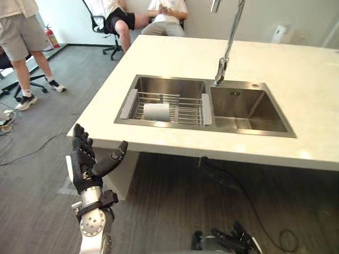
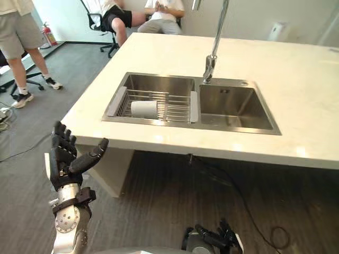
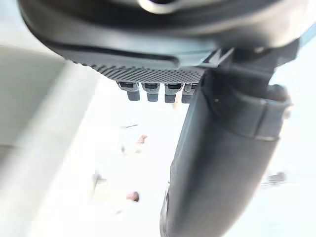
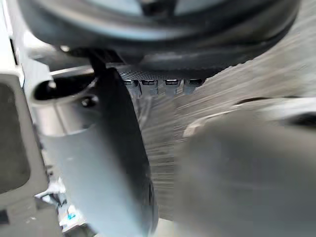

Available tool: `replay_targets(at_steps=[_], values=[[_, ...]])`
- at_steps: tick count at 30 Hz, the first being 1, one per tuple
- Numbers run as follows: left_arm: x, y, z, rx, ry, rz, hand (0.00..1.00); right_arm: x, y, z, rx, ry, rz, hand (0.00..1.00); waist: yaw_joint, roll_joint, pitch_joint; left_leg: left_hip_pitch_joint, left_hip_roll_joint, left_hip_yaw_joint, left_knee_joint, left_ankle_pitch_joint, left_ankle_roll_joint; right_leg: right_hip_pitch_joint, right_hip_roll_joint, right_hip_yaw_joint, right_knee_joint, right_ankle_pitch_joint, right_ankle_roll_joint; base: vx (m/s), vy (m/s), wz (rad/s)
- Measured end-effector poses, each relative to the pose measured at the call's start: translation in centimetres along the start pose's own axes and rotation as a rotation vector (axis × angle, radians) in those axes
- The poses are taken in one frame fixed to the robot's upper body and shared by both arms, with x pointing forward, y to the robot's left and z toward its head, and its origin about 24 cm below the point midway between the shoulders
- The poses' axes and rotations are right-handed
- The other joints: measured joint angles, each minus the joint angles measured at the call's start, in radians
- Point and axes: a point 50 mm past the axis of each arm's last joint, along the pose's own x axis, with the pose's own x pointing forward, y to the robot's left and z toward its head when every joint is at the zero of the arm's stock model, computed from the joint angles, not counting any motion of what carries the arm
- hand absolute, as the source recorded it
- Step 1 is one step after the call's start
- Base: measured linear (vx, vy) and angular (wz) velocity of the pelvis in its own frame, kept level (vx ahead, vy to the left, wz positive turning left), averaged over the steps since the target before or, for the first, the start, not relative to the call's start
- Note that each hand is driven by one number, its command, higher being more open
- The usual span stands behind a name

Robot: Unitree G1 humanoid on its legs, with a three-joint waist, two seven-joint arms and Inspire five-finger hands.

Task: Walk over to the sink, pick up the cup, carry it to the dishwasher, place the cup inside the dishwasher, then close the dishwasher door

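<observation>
1. The grey plank floor [image 1: 37,159] runs under and around everything I see, out to a pale wall at the back.
2. One white counter [image 1: 296,79] fills the upper right of my head camera. Its near corner sits just beyond my raised left hand.
3. I count three people, all beyond the counter's far left end. One stands at the left [image 1: 18,32], and two sit at the back [image 1: 119,18] [image 1: 167,10], the first of them on a black wheeled chair [image 1: 100,26].
4. One steel sink [image 1: 238,95] is set into the counter, with two basins side by side.
5. One tall tap [image 1: 228,47] rises from the back rim, between the basins.
6. One wire rack [image 1: 185,108] spans the left basin.
7. My left hand [image 1: 85,161] is raised before the counter's corner, spread wide with fingers straight and thumb out to the side, holding nothing.
8. My right hand [image 1: 230,241] hangs low over the floor, fingers loosely extended and holding nothing.
9. One pale cup [image 1: 156,111] lies on its side in the rack, in the left basin, well apart from both hands.
10. One red fire extinguisher [image 1: 51,37] stands by the wall at the far left.
</observation>
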Motion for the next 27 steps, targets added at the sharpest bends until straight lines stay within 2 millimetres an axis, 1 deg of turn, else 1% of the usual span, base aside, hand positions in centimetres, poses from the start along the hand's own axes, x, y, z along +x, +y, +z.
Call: replay_targets(at_steps=[1, 2, 3, 4, 5, 6, 7, 8, 9, 10, 11, 12, 13, 14, 15, 17, 18, 19, 20, 21, 22, 23, 24, 25, 27], values=[[0.0, -0.8, 1.1, 0.004, -0.058, -0.014, 1.0, 0.1, 0.2, 0.3, 0.001, -0.014, 0.003, 1.0, -0.002, 0.003, -0.001, -0.051, 0.035, 0.0, 0.13, 0.059, 0.016, 0.034, 0.019, -0.007, -0.01, -0.02, -0.009, 0.41, -0.209, 0.05], [0.0, -1.1, 1.6, 0.003, -0.085, -0.023, 1.0, 0.1, 0.2, 0.3, 0.002, -0.016, 0.004, 1.0, -0.002, 0.003, -0.003, -0.077, 0.053, 0.001, 0.192, 0.103, 0.028, 0.053, 0.028, -0.007, -0.021, -0.026, -0.013, 0.32, -0.139, -0.04], [0.0, -1.6, 2.4, 0.001, -0.137, -0.042, 1.0, 0.0, 0.2, 0.3, 0.002, -0.017, 0.004, 1.0, 0.0, 0.001, -0.006, -0.129, 0.085, 0.007, 0.3, 0.169, 0.046, 0.092, 0.041, -0.006, -0.059, -0.03, -0.019, 0.26, -0.09, -0.06], [0.0, -2.0, 3.0, -0.011, -0.179, -0.073, 1.0, 0.0, 0.2, 0.2, 0.007, -0.015, 0.0, 1.0, -0.003, 0.0, -0.011, -0.176, 0.101, 0.021, 0.35, 0.115, 0.042, 0.118, 0.044, -0.006, -0.09, -0.03, -0.02, 0.3, -0.084, -0.04], [0.0, -2.3, 3.2, -0.02, -0.194, -0.094, 1.0, -0.1, 0.1, 0.2, 0.009, -0.015, -0.006, 1.0, -0.003, 0.0, -0.012, -0.191, 0.098, 0.032, 0.342, 0.079, 0.042, 0.131, 0.04, -0.003, -0.106, -0.028, -0.017, 0.22, -0.044, -0.04], [0.1, -2.6, 3.3, -0.025, -0.205, -0.13, 1.0, -0.2, -0.1, 0.0, 0.011, -0.008, -0.015, 1.0, -0.001, -0.01, -0.011, -0.2, 0.083, 0.051, 0.29, 0.027, 0.045, 0.153, 0.028, 0.004, -0.131, -0.024, -0.011, 0.31, -0.022, -0.02], [0.0, -3.0, 3.3, -0.025, -0.206, -0.18, 1.0, -0.3, -0.4, -0.3, 0.011, 0.005, -0.025, 1.0, -0.003, -0.017, -0.016, -0.197, 0.037, 0.056, 0.138, -0.018, 0.036, 0.18, 0.003, 0.006, -0.162, -0.016, 0.001, 0.25, 0.016, -0.04], [-0.1, -3.4, 3.3, -0.029, -0.205, -0.224, 1.0, -0.4, -0.7, -0.4, 0.005, 0.011, -0.03, 1.0, -0.002, -0.016, -0.022, -0.183, -0.005, 0.052, -0.021, -0.019, 0.036, 0.192, -0.015, 0.011, -0.177, -0.01, 0.01, 0.27, 0.068, -0.07], [-0.2, -3.9, 3.4, -0.036, -0.207, -0.264, 1.0, -0.4, -0.8, -0.4, 0.0, 0.014, -0.031, 1.0, -0.002, -0.012, -0.024, -0.168, -0.042, 0.045, -0.192, 0.003, 0.028, 0.196, -0.027, 0.02, -0.19, -0.005, 0.018, 0.16, 0.093, -0.17], [-0.3, -4.6, 3.5, -0.052, -0.211, -0.313, 1.0, -0.4, -1.0, -0.3, -0.01, 0.017, -0.032, 1.0, -0.001, 0.002, -0.028, -0.159, -0.068, 0.026, -0.4, 0.102, 0.029, 0.196, -0.028, 0.033, -0.201, -0.002, 0.032, 0.23, 0.183, -0.42], [-0.4, -5.2, 3.5, -0.061, -0.201, -0.347, 1.0, -0.4, -0.9, -0.5, -0.023, 0.027, -0.023, 1.0, 0.007, 0.015, -0.035, -0.146, -0.073, 0.017, -0.458, 0.236, 0.044, 0.194, -0.019, 0.062, -0.205, -0.008, 0.053, 0.19, 0.168, -0.44], [-0.5, -5.3, 3.4, -0.055, -0.191, -0.36, 1.0, -0.4, -0.5, -0.7, -0.021, 0.037, -0.015, 1.0, 0.006, 0.009, -0.042, -0.137, -0.082, 0.03, -0.463, 0.236, 0.044, 0.196, -0.027, 0.075, -0.205, -0.011, 0.06, 0.22, 0.175, -0.42], [-0.3, -5.6, 3.4, -0.047, -0.184, -0.385, 1.0, -0.6, 0.2, -1.1, -0.022, 0.04, 0.007, 1.0, -0.002, -0.003, -0.047, -0.136, -0.093, 0.043, -0.458, 0.225, 0.055, 0.195, -0.035, 0.091, -0.208, -0.017, 0.077, 0.15, 0.122, -0.29], [-0.1, -5.9, 3.3, -0.04, -0.173, -0.399, 1.0, -0.6, 0.5, -1.0, -0.034, 0.032, 0.022, 1.0, -0.001, -0.012, -0.046, -0.138, -0.098, 0.06, -0.443, 0.208, 0.064, 0.188, -0.047, 0.106, -0.207, -0.017, 0.084, 0.14, 0.12, -0.32], [0.0, -5.9, 3.3, -0.034, -0.168, -0.402, 1.0, -0.5, 0.8, -0.8, -0.044, 0.027, 0.031, 1.0, 0.001, -0.016, -0.044, -0.137, -0.098, 0.074, -0.432, 0.198, 0.069, 0.185, -0.05, 0.114, -0.203, -0.017, 0.086, 0.09, 0.13, -0.47], [0.2, -5.9, 3.0, -0.013, -0.141, -0.399, 1.0, -0.2, 1.0, -0.4, -0.058, 0.013, 0.034, 1.0, 0.008, -0.024, -0.044, -0.131, -0.1, 0.11, -0.395, 0.157, 0.08, 0.168, -0.063, 0.146, -0.16, -0.039, 0.098, 0.05, 0.11, -0.51], [0.2, -5.9, 2.8, 0.001, -0.117, -0.403, 1.0, -0.1, 1.1, -0.3, -0.059, 0.011, 0.036, 1.0, 0.008, -0.032, -0.04, -0.114, -0.109, 0.13, -0.378, 0.117, 0.087, 0.162, -0.079, 0.166, -0.101, -0.078, 0.11, 0.03, 0.115, -0.46], [0.2, -5.9, 2.6, 0.017, -0.101, -0.419, 1.0, -0.2, 1.2, -0.4, -0.066, 0.02, 0.041, 1.0, 0.01, -0.046, -0.042, -0.084, -0.129, 0.144, -0.382, 0.091, 0.089, 0.134, -0.103, 0.171, 0.006, -0.12, 0.113, 0.03, 0.109, -0.4], [0.2, -5.9, 2.5, 0.026, -0.096, -0.425, 1.0, -0.1, 1.3, -0.4, -0.074, 0.025, 0.046, 1.0, 0.01, -0.05, -0.043, -0.069, -0.136, 0.15, -0.385, 0.085, 0.091, 0.107, -0.116, 0.165, 0.076, -0.132, 0.107, 0.04, 0.096, -0.27], [0.2, -5.7, 2.3, 0.042, -0.086, -0.434, 1.0, -0.1, 1.4, -0.5, -0.081, 0.035, 0.056, 1.0, 0.004, -0.06, -0.042, -0.039, -0.15, 0.154, -0.407, 0.085, 0.094, 0.055, -0.143, 0.151, 0.206, -0.128, 0.105, 0.09, 0.088, -0.04], [0.3, -5.6, 2.2, 0.059, -0.085, -0.447, 1.0, -0.1, 1.4, -0.6, -0.088, 0.044, 0.063, 1.0, -0.008, -0.066, -0.045, -0.011, -0.161, 0.147, -0.427, 0.086, 0.098, 0.026, -0.163, 0.138, 0.289, -0.118, 0.094, 0.15, 0.093, 0.05], [0.3, -5.5, 2.1, 0.066, -0.082, -0.454, 1.0, -0.2, 1.3, -0.7, -0.092, 0.05, 0.063, 1.0, -0.01, -0.064, -0.047, 0.002, -0.16, 0.143, -0.433, 0.088, 0.101, 0.021, -0.166, 0.132, 0.314, -0.111, 0.087, 0.2, 0.067, 0.17], [0.3, -5.4, 1.8, 0.078, -0.07, -0.462, 1.0, -0.5, 1.1, -1.1, -0.097, 0.065, 0.061, 1.0, -0.016, -0.054, -0.06, 0.012, -0.151, 0.136, -0.44, 0.098, 0.098, 0.018, -0.159, 0.131, 0.325, -0.119, 0.074, 0.22, 0.012, 0.27], [0.3, -5.4, 1.5, 0.09, -0.057, -0.463, 1.0, -0.6, 1.3, -1.3, -0.1, 0.075, 0.079, 1.0, -0.027, -0.055, -0.076, 0.007, -0.135, 0.116, -0.443, 0.1, 0.095, 0.017, -0.133, 0.132, 0.271, -0.162, 0.07, 0.19, -0.029, 0.39], [0.6, -5.4, 1.1, 0.114, -0.046, -0.472, 1.0, -0.6, 1.5, -1.4, -0.101, 0.078, 0.094, 1.0, -0.036, -0.058, -0.079, -0.008, -0.121, 0.088, -0.44, 0.104, 0.088, 0.017, -0.1, 0.137, 0.182, -0.166, 0.066, 0.15, -0.08, 0.49]])
